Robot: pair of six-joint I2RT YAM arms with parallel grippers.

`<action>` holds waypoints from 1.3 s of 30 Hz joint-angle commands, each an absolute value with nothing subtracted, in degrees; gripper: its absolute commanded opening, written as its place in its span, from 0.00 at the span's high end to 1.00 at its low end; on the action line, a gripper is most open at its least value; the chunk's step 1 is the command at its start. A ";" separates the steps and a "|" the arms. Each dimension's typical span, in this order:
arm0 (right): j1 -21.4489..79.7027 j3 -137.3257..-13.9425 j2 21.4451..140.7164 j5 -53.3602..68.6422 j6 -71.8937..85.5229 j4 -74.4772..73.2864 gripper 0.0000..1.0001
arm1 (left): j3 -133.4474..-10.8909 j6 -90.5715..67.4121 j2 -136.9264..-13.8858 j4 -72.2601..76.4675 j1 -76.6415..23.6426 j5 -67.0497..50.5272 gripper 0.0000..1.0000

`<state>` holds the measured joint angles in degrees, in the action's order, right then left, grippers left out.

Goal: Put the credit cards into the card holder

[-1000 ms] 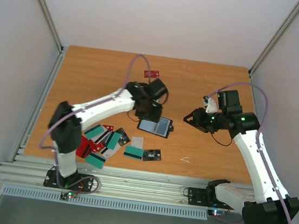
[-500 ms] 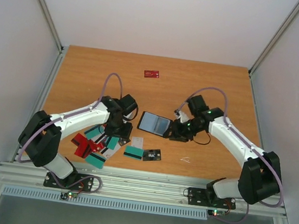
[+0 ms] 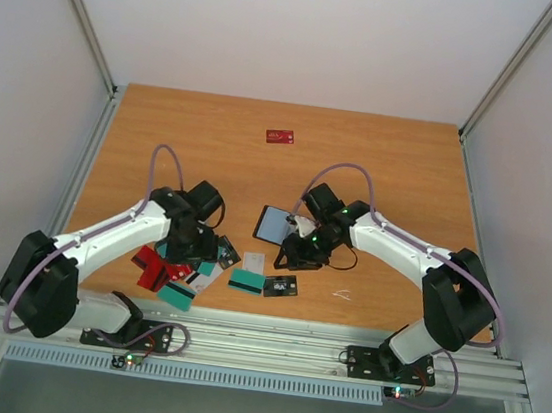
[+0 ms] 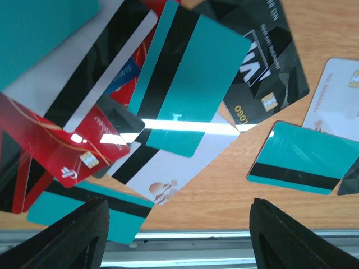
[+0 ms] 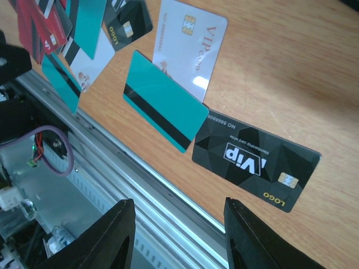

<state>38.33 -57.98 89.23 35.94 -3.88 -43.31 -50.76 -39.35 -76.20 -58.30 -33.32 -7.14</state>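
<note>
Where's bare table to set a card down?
Bare: the far table either side of the lone red card, and the right side beyond the right arm. Crowded: the card pile near left, and around the card holder.

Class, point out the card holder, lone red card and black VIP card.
card holder (image 3: 272,224): top view, pale inside.
lone red card (image 3: 280,137): top view, centre.
black VIP card (image 5: 255,162): right wrist view, middle.

The credit cards (image 3: 245,281) lie left of the card holder (image 3: 271,224).
</note>
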 commanded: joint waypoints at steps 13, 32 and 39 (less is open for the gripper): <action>36.36 -54.47 95.65 33.27 1.80 -35.55 0.60 | -49.90 -45.22 -80.44 -43.92 -42.42 -14.66 0.36; 36.99 -55.20 103.69 34.18 3.98 -31.81 0.74 | -50.80 -38.71 -82.63 -44.51 -42.63 -15.99 0.37; 38.61 -48.84 99.59 33.40 6.18 -34.77 0.75 | -52.19 -34.51 -86.17 -42.45 -42.63 -18.23 0.38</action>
